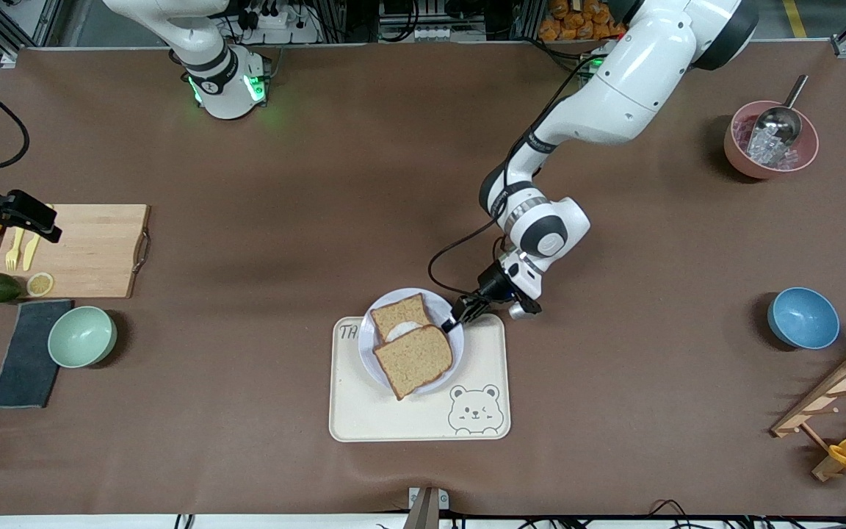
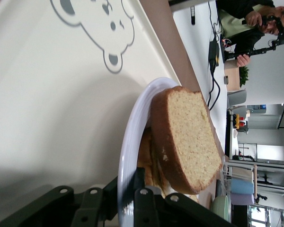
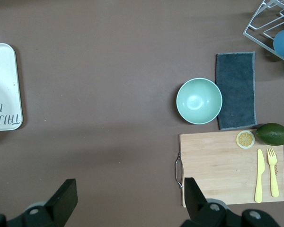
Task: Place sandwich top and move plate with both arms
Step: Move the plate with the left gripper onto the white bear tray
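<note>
Brown-covered bench (image 1: 320,184), lit evenly, cluttered only along its edges. Near the middle of the camera-side edge, a cream bear-print tray (image 1: 423,411) with the plate (image 1: 443,378) held just above it; on the plate, an egg-topped slice (image 1: 399,317) with the sandwich top (image 1: 414,360) lying askew over it, overlapping only its nearer part and leaning up against it in the left wrist view (image 2: 187,137). Left pincer (image 1: 458,317) low at the plate's rim on the side toward the left arm's end, fingers (image 2: 146,203) set astride the rim (image 2: 132,142) in the wrist view; closed on it. Right pincer (image 1: 26,220) high over the cutting board (image 1: 92,250) at the right arm's end of the bench, fingers (image 3: 195,195) spread wide and holding nothing, waiting. Judged from this: bread placement more or less done, though crooked; plate move nearly done, plate held just above the tray. Left to do, most likely: lower the plate onto the tray with the left arm, level so the loose top slice does not slide, then let go.
</note>
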Available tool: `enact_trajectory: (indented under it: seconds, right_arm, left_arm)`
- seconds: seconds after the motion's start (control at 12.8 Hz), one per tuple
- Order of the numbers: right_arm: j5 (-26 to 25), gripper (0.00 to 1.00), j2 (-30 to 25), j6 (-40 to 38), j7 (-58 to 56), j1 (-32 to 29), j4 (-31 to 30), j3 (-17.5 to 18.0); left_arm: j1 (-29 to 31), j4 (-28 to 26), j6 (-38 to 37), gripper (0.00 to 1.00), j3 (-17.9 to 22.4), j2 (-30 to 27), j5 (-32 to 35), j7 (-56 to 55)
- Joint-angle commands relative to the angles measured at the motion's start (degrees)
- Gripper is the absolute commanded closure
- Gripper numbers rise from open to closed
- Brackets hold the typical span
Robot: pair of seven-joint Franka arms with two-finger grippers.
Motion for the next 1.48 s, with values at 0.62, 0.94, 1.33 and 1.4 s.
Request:
enact_trajectory:
  seconds: [0.62, 0.94, 1.33, 1.4]
  right_arm:
    - [-0.2, 0.00, 0.3, -0.4, 1.2, 0.5, 0.6, 0.0]
    - [-0.1, 0.00, 0.3, -0.4, 1.2, 0.5, 0.6, 0.1]
    - [-0.1, 0.00, 0.5, -0.4, 1.1, 0.4, 0.6, 0.0]
    - [-0.1, 0.00, 0.5, -0.4, 1.1, 0.3, 0.6, 0.1]
  left_arm:
    - [-2.9, 9.9, 1.1, 0.39, 4.7, 6.7, -2.2, 1.0]
    - [-2.6, 9.5, 1.4, 0.00, 4.7, 5.1, -1.5, 0.7]
    - [-2.4, 9.4, 8.8, 0.00, 4.5, 2.4, -1.3, 0.9]
    - [-2.3, 9.4, 10.2, 0.00, 4.3, 1.9, -1.3, 0.9]
